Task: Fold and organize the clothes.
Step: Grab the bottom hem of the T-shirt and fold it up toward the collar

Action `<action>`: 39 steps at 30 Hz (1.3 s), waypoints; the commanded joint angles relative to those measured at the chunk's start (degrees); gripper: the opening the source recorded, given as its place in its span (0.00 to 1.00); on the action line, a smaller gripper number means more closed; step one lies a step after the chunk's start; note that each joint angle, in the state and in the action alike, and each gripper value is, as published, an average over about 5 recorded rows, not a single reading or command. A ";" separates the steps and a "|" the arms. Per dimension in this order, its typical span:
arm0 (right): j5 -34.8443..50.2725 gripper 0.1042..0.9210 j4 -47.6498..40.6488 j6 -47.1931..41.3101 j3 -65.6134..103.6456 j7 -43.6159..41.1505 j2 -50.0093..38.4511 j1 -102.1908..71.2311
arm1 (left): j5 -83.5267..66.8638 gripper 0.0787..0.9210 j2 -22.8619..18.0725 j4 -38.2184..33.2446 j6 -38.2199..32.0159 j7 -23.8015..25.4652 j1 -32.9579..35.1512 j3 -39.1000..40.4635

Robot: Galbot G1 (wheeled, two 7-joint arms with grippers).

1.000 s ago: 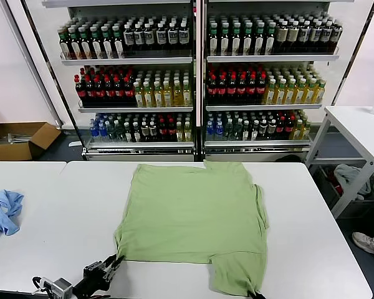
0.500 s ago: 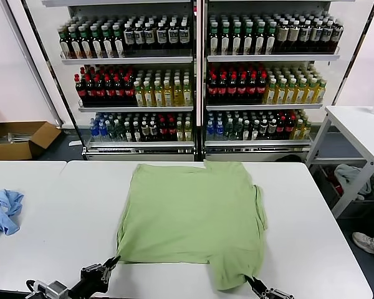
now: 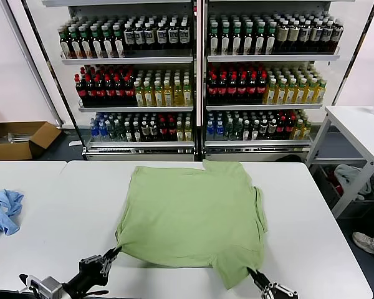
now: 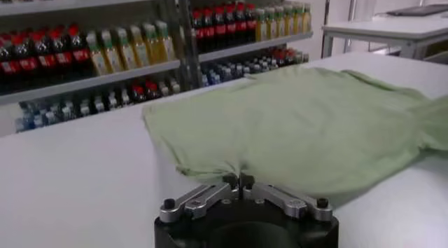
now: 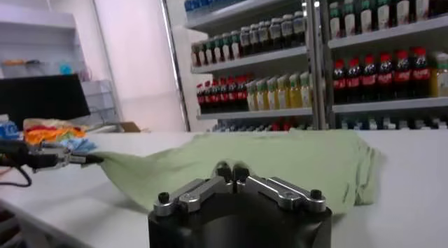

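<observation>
Two grippers at work, both low in the head view. Left gripper at lower left, pinched tight on the near left corner of the light green shirt; same pinch visible in the left wrist view, fingertips together with a pucker of fabric rising just beyond them. Right gripper at lower right, closed on the near right corner, the cloth drawn out to a point there; in the right wrist view, fingertips met against the edge of the green fabric, and the other arm's gripper far off at the left edge, holding the opposite corner.

One shirt, near edge lifted off the table, plain side up across the centre of the head view, collar and print not visible from here, a sleeve folded along its right edge. One light blue cloth, crumpled at the left edge, well apart from the shirt.

Two white tables pushed together edge to edge: the larger under the shirt, the smaller at left under the blue cloth. One more white table at the right edge, standing apart.

Behind, across the top of the frame, two open-fronted shelf units side by side, three shelves each, packed with bottles in rows. One open cardboard box on the floor at left. Pale wall either side.
</observation>
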 commanded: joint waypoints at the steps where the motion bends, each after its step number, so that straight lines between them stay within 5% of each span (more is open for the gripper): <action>1: 2.94 0.00 -1.71 -0.51 -0.35 1.70 0.10 8.64 | -2.17 0.01 1.49 2.72 0.53 0.04 -6.60 -0.12; 10: 7.10 0.00 -10.38 -4.32 -4.48 5.37 -6.21 24.47 | -8.98 0.01 6.19 12.04 5.82 -0.21 -18.39 5.76; 22: 4.35 0.02 -28.59 -5.72 -14.40 6.52 -8.58 39.14 | -9.09 0.02 6.14 28.12 5.24 -1.42 -32.16 13.86; 30: 1.51 0.26 -29.71 -8.37 -18.84 9.13 -7.79 42.64 | -8.83 0.23 5.43 30.74 4.76 -1.43 -32.82 14.50; 39: 0.69 0.58 -21.88 -12.78 -15.37 13.13 -9.57 37.07 | -7.35 0.54 7.05 24.20 4.28 -3.49 -26.48 10.97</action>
